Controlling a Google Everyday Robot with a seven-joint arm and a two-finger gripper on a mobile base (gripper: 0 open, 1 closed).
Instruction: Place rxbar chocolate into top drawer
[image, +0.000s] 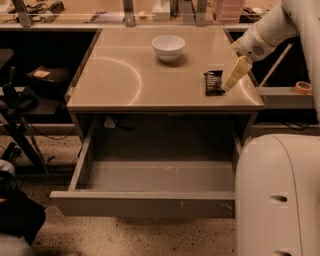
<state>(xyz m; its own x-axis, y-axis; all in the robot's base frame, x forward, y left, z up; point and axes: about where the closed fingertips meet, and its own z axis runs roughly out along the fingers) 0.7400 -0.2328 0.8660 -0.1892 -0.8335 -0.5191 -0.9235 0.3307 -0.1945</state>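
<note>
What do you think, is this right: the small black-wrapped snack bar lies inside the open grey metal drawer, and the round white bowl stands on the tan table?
No. In the camera view the small black-wrapped snack bar lies on the tan table near its right edge, the gripper beside it, not inside the open grey metal drawer. The round white bowl does stand on the table.
</note>
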